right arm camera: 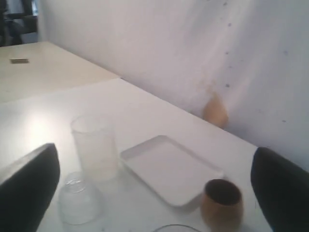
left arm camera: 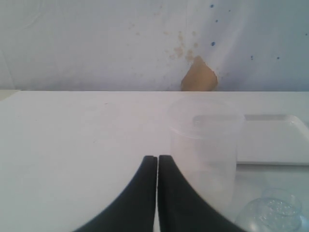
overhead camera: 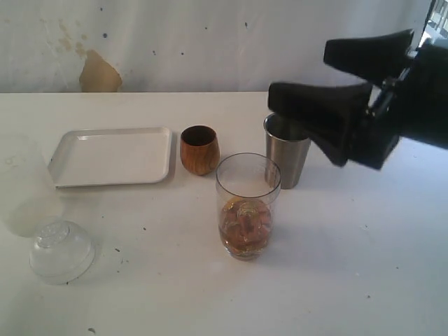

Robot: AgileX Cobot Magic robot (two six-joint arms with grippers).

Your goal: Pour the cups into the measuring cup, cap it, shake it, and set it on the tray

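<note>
Nearest, on the left, the cap point(overhead camera: 61, 250) sits on the surface point(overhead camera: 350, 280), with a frosted tub point(overhead camera: 21, 185) just behind it. The left fingers point(left arm camera: 150, 179) are pressed shut and hold nothing. They are by the tub. Next is the measuring cup point(overhead camera: 247, 206), standing up, with brown bits in the bottom. Behind it stand the wooden cup point(overhead camera: 199, 150) and the steel cup point(overhead camera: 287, 154). The tray point(overhead camera: 112, 155) lies beside the wooden cup. The right fingers point(overhead camera: 315, 94) are spread wide and hold nothing. They hang well above the steel cup's rim. They do not touch it.

I think the job now is to grab the steel cup. The fingers should go down with one on each side of the cup, around its middle. Then squeeze firmly, because steel is likely slippery. Lift straight up. The measuring cup is very near, so go slowly and do not bump it. Tip a little at a time over its mouth.
</note>
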